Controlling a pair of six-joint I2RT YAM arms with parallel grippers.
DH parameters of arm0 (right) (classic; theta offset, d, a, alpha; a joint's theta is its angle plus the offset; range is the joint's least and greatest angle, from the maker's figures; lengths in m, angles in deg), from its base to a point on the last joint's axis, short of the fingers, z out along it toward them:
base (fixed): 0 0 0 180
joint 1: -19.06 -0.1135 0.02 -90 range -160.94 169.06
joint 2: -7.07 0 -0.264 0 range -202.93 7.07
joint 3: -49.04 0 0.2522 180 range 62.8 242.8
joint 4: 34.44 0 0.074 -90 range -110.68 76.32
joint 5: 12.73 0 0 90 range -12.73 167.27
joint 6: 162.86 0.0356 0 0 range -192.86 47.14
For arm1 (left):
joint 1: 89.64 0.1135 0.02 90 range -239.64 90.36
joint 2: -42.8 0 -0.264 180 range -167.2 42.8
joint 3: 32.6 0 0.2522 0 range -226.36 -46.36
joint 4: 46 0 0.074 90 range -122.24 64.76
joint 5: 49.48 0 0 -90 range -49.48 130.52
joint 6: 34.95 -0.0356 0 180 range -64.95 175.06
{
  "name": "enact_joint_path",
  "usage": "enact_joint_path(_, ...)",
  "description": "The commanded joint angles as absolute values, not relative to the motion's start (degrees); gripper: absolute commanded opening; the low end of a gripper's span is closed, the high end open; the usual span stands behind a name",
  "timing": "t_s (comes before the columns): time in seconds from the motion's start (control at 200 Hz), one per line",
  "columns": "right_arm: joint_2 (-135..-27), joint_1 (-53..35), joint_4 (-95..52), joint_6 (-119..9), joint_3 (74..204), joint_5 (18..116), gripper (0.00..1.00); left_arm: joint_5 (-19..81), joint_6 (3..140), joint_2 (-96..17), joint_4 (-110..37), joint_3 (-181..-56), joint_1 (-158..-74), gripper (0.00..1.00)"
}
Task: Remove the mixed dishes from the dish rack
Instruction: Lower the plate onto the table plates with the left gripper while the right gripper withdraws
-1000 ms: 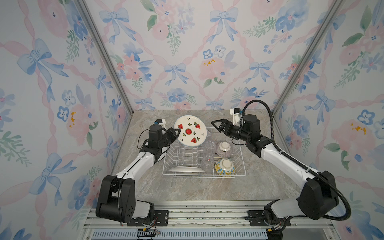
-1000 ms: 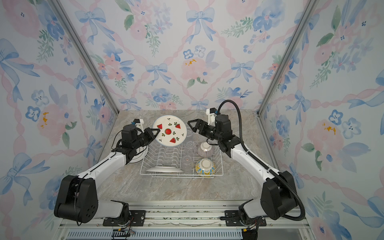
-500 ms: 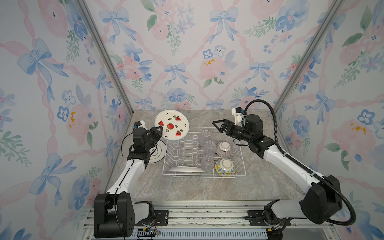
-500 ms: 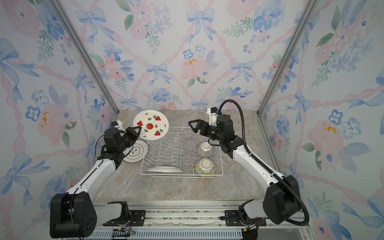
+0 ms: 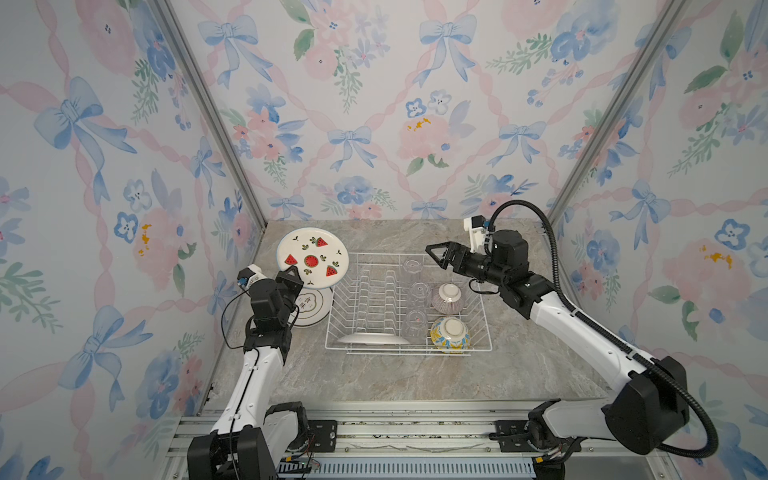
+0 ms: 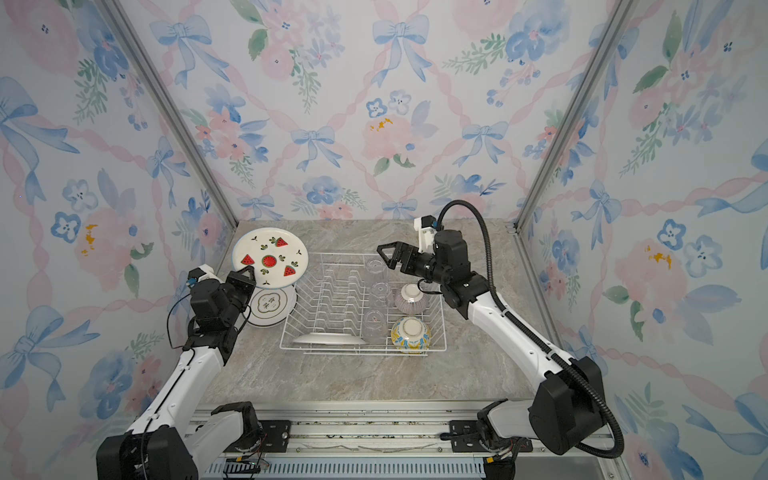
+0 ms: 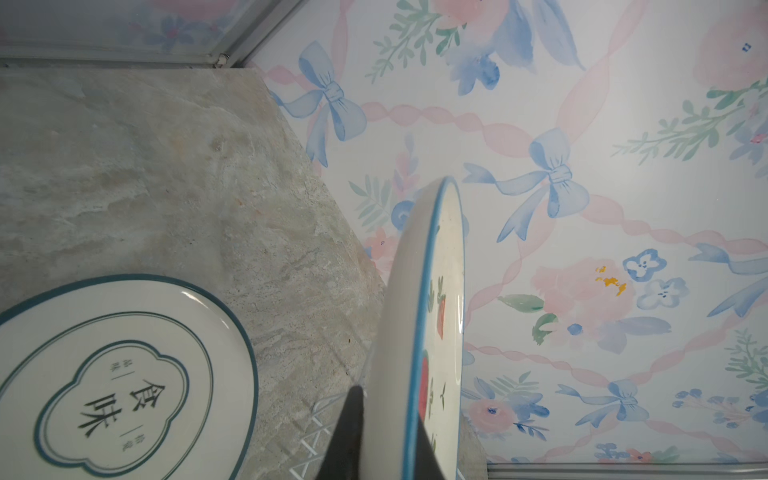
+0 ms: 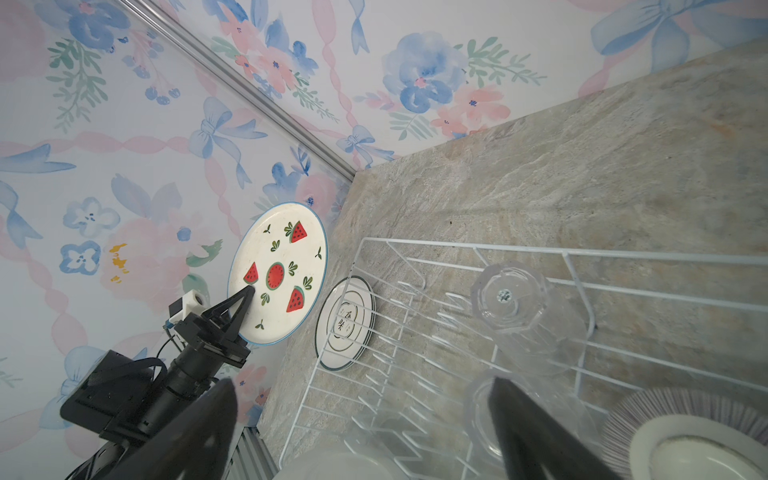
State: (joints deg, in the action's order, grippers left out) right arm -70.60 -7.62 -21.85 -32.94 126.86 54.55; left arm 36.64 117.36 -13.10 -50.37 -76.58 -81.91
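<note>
My left gripper (image 5: pixel 293 273) (image 7: pixel 388 432) is shut on the rim of the watermelon plate (image 5: pixel 312 257) (image 6: pixel 270 257) and holds it tilted on edge, left of the dish rack (image 5: pixel 409 351) (image 6: pixel 361 352). Beneath it a green-rimmed plate (image 5: pixel 311 306) (image 7: pixel 124 374) lies flat on the counter. In the rack stand three clear glasses (image 5: pixel 419 291), a purple-striped bowl (image 5: pixel 446 298), a yellow-blue bowl (image 5: pixel 449 334) and a white plate (image 5: pixel 372 338) lying at the front. My right gripper (image 5: pixel 434 254) (image 8: pixel 361 384) hovers open and empty above the rack's back right, over the glasses.
The flowered walls close in on three sides, and the held plate is near the left wall (image 5: pixel 232 232). Bare marble counter (image 5: pixel 395 374) shows in front of the rack and to its right (image 5: pixel 519 345).
My left gripper has carried the watermelon plate leftwards from above the rack's back left corner to over the green-rimmed plate on the counter. The right gripper has hardly moved.
</note>
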Motion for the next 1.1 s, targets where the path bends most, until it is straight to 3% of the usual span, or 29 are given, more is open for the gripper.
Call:
enact_joint_path(0.0,-68.75,-8.35,-20.25,-34.91,126.92,54.50,0.97,41.43,118.96,-9.37,-57.66,-76.45,-81.38,0.00)
enact_joint_path(0.365,-66.44,-8.54,-17.19,-36.66,126.37,55.62,0.97,52.19,115.00,-5.92,-51.51,-74.15,-81.29,0.00)
enact_joint_path(1.095,-65.71,-8.86,-15.39,-39.37,125.80,56.88,0.97,55.55,109.55,-2.11,-44.65,-70.45,-81.11,0.00)
